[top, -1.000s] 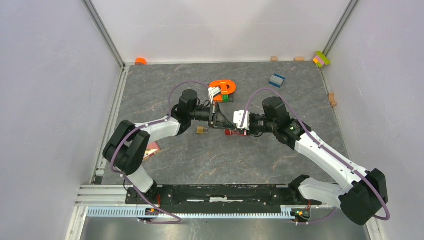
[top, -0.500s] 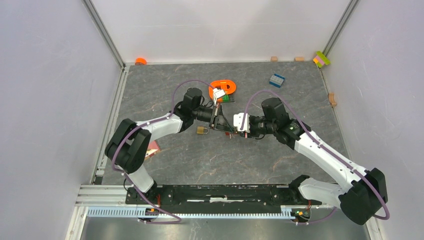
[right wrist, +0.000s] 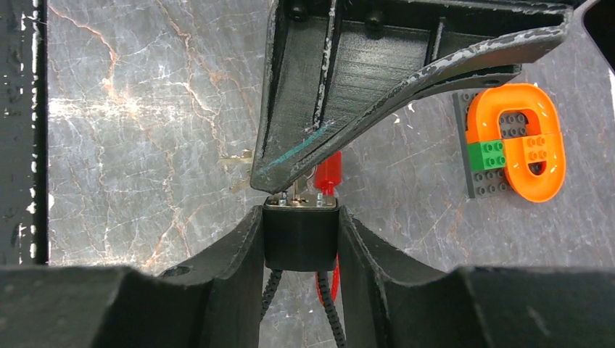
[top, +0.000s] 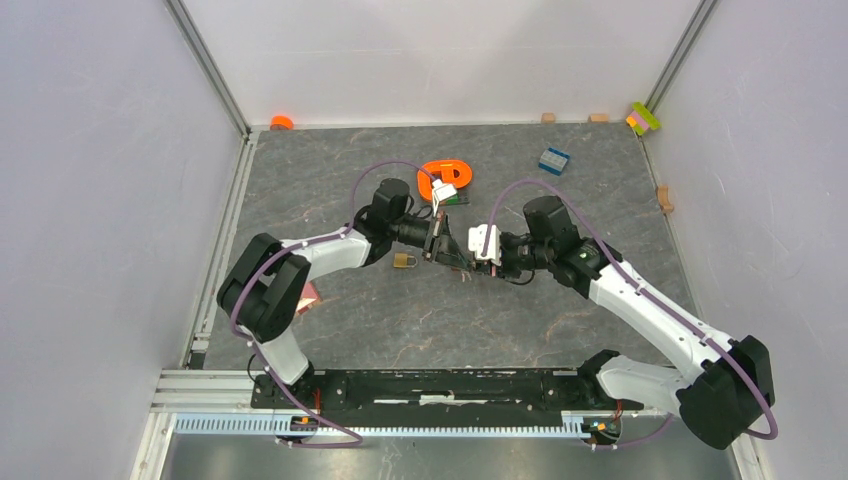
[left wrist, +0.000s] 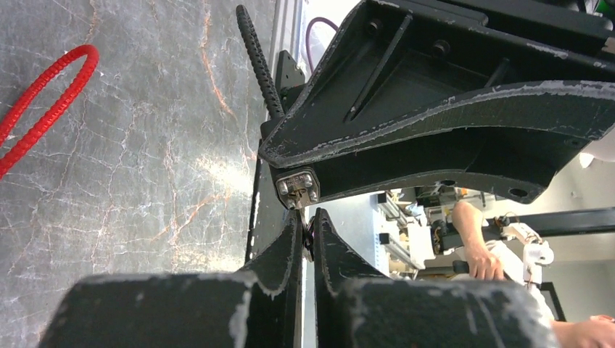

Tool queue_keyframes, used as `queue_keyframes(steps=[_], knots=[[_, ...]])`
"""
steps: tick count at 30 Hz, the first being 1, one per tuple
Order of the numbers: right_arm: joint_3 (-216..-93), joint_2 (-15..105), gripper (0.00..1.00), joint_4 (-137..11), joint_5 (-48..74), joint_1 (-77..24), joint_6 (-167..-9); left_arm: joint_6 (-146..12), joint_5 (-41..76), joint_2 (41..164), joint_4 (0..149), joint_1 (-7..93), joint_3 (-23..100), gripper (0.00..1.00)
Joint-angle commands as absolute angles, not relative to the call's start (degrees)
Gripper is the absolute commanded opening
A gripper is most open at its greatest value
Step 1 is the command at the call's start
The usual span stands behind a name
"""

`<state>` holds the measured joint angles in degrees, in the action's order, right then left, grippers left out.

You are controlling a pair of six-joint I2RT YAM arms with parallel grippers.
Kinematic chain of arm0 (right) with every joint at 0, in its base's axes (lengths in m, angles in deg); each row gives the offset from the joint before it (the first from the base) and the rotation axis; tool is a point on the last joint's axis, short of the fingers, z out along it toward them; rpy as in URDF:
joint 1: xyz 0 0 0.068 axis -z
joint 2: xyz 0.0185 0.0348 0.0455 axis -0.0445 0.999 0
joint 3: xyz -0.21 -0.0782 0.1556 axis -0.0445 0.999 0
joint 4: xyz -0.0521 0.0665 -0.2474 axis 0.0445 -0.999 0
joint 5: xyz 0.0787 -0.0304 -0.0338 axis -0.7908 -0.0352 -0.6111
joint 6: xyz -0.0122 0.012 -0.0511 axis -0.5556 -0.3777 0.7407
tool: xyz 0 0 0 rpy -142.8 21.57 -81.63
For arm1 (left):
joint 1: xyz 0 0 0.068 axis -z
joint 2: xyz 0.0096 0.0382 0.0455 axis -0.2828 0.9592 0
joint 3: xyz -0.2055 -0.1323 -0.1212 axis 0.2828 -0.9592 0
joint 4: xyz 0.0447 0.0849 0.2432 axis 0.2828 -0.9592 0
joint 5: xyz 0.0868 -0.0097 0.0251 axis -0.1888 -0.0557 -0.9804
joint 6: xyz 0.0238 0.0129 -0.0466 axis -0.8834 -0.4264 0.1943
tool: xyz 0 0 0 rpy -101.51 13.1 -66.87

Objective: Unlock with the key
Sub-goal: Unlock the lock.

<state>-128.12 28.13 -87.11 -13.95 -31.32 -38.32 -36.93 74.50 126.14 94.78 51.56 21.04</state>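
1. My right fingers [right wrist: 225, 261]: black plastic, matt, edges scuffed pale.
2. Lock body [right wrist: 301, 239]: smooth matt black casing, shiny metal face.
3. Key [left wrist: 302, 209]: bare metal.
4. Table [right wrist: 145, 109]: grey marbled, slight sheen.

One padlock [top: 404, 260], one black lock [right wrist: 301, 235], perhaps three wooden blocks [top: 548, 117].
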Motion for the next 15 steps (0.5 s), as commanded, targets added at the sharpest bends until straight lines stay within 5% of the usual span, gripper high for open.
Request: queue_keyframes(steps=[1,9,15], knots=[[-131.0,27.1,0.00,-76.1,-31.4,-33.4,-40.1,-45.5,68.7,128.2,96.7,54.2,22.7,0.11],[-131.1,28.2,0.00,-77.3,-33.6,-33.3,-39.1,-54.0,67.7,127.2,89.9,55.8,24.4,0.18],[-128.4,25.4,0.00,-75.9,-27.2,-33.4,-37.4,-40.5,70.9,129.5,102.0,55.7,23.4,0.18]])
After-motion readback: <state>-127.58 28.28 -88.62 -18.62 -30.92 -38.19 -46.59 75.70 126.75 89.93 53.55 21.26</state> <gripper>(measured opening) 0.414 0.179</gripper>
